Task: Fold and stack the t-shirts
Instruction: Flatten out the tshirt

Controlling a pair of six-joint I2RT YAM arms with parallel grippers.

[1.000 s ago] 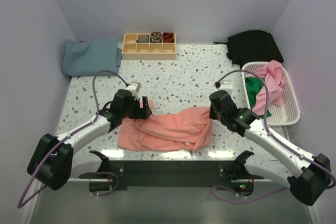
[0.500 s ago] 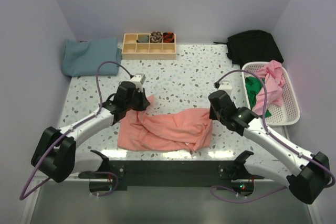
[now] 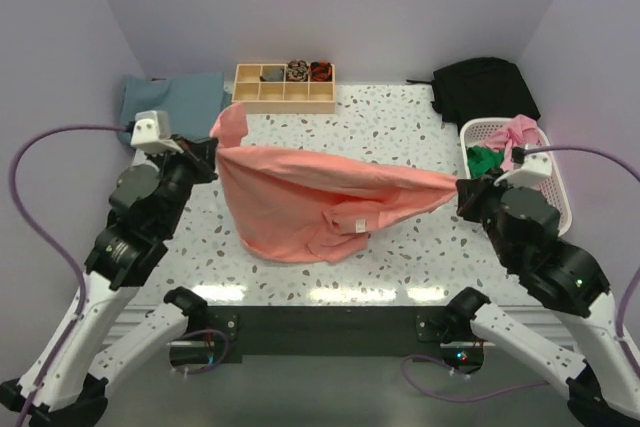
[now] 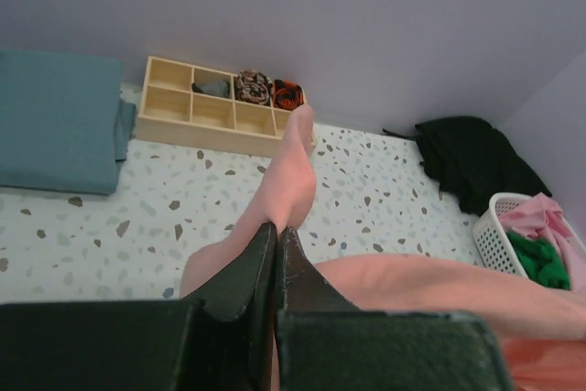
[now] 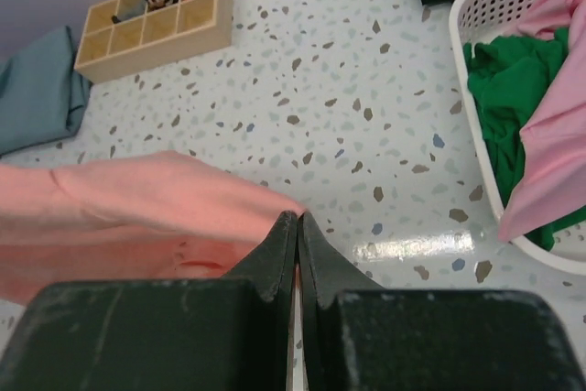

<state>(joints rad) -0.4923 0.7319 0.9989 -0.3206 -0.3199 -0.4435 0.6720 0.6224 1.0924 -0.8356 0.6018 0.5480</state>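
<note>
Above the desk (image 3: 400,137), with left tool (image 3: 207,155) and right tool (image 3: 464,190) pinched on the salmon t-shirt (image 3: 300,197) — pull taut, lower flat.

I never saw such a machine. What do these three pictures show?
These are two robot arms, each ending in a two-finger gripper. The wide picture comes from a fixed camera above and behind them; the other two come from cameras on the wrists. The left gripper and right gripper are each shut on one end of a salmon-pink t-shirt, stretching it over the speckled table. Also there: a teal-blue t-shirt, a wooden compartment tray, a black garment, and a white basket holding a pink t-shirt and a green t-shirt.
</note>
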